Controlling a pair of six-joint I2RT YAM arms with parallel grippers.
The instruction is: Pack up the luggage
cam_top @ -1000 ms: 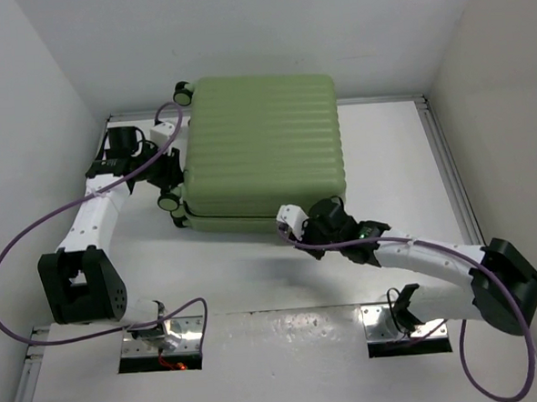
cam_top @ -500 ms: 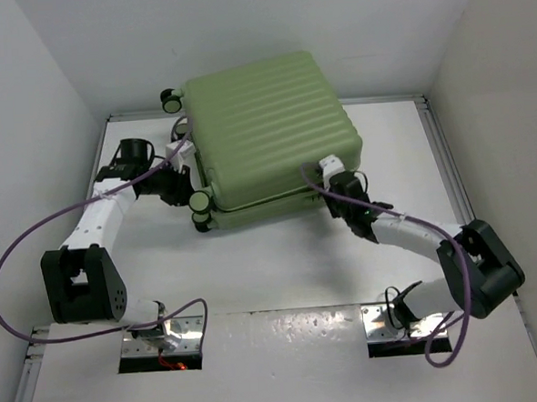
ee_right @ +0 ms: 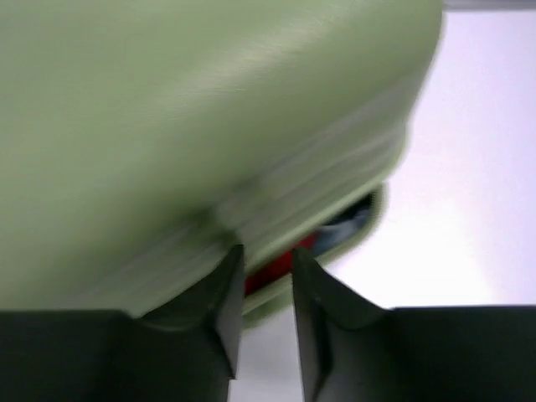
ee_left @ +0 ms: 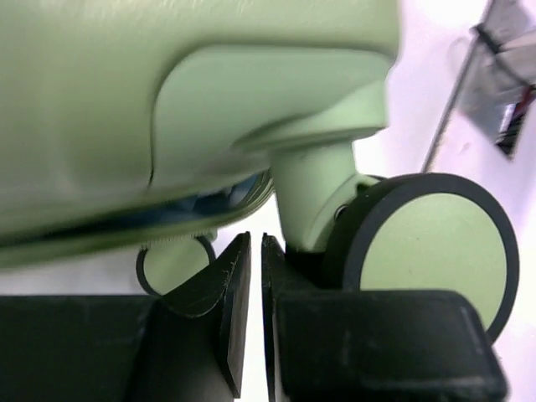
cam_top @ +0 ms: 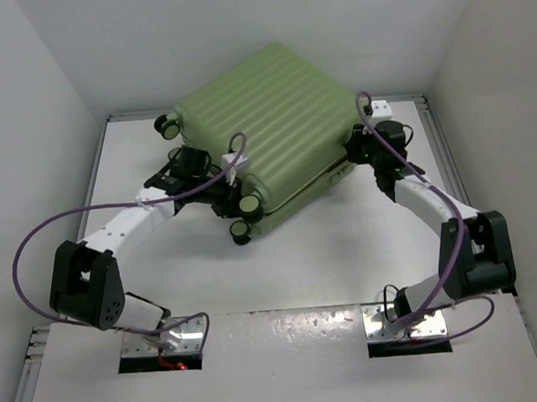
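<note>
The luggage (cam_top: 268,119) lies flat on the table (cam_top: 344,251), ribbed light-green shell upward. It sits on the far half and reaches the far edge, roughly midway between the left and right edges. It is turned askew, so one corner points toward the near edge and its wheeled side faces the left edge.

The two shells are nearly together. A narrow gap shows along the seam, with light-blue lining (ee_left: 193,205) visible inside it.

The left gripper (ee_left: 256,251) is at the wheeled side, low, by the luggage's near-left corner. Its fingers (ee_left: 226,301) are drawn almost together with only a thin slit between them, and nothing is in that slit. A black-rimmed wheel (ee_left: 431,251) on its green stem stands just beside the right-hand finger, very close; whether they touch cannot be told. A second wheel (ee_left: 172,264) shows farther back, under the shell.

The right gripper (ee_right: 265,280) is at the opposite side of the luggage, toward the table's right edge, with its tips up against the seam. Its fingers (ee_right: 219,293) stand a little apart. The picture is blurred, so whether they pinch the lower shell's rim cannot be told. In the gap between them, something red (ee_right: 270,270) shows inside the luggage, under the upper shell.

A purple cable (cam_top: 34,243) loops from each arm down toward the near edge
</note>
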